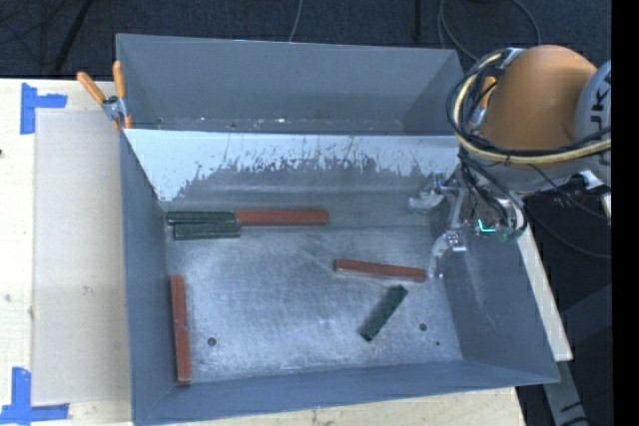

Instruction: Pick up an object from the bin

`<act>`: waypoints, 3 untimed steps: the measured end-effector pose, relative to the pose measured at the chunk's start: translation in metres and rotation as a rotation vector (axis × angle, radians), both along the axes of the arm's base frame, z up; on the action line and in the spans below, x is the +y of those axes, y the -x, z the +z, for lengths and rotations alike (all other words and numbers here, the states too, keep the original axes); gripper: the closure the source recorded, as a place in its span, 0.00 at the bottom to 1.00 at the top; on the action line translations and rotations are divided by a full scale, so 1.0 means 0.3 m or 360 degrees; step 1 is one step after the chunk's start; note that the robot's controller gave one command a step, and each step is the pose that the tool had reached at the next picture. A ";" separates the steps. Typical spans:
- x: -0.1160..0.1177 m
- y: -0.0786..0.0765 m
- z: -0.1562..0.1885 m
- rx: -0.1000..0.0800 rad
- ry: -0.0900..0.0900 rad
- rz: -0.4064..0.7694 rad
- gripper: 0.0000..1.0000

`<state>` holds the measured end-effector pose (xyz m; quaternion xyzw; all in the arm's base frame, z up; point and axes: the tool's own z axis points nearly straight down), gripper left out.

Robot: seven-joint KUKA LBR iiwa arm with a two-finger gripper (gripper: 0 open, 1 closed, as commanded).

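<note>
Camera view.

Bin point(300, 95): one, grey metal, with sloping walls; the floor was scuffed and speckled pale.

Brown bars: three, reddish, long, thin and flat.
- The rear brown bar point(283, 216) lay level near the back wall.
- The left brown bar point(180, 329) lay lengthwise along the left wall.
- The middle brown bar point(379, 269) lay almost level, right of centre.

Green bars: three, dark and matt, shorter than the brown ones.
- The paired green bars point(205, 219) lay side by side, touching the rear brown bar's left end.
- The lone green bar point(382, 312) lay slanted, just in front of the middle brown bar.

Gripper point(442, 257): one, metal, low at the bin's right wall, just beside the right end of the middle brown bar. Whether it was open or closed could not be told, and no object was seen in it. Above it were the rounded orange cover point(534, 100) and looped cables point(469, 105).
</note>
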<state>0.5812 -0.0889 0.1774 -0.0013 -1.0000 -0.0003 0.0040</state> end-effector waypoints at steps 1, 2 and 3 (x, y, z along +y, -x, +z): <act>0.001 -0.006 0.015 -0.0011 0.0002 0.0003 0.00; 0.027 -0.069 -0.200 -0.0023 0.0001 -0.0041 0.00; 0.045 -0.067 -0.292 -0.0005 -0.0002 -0.0088 0.00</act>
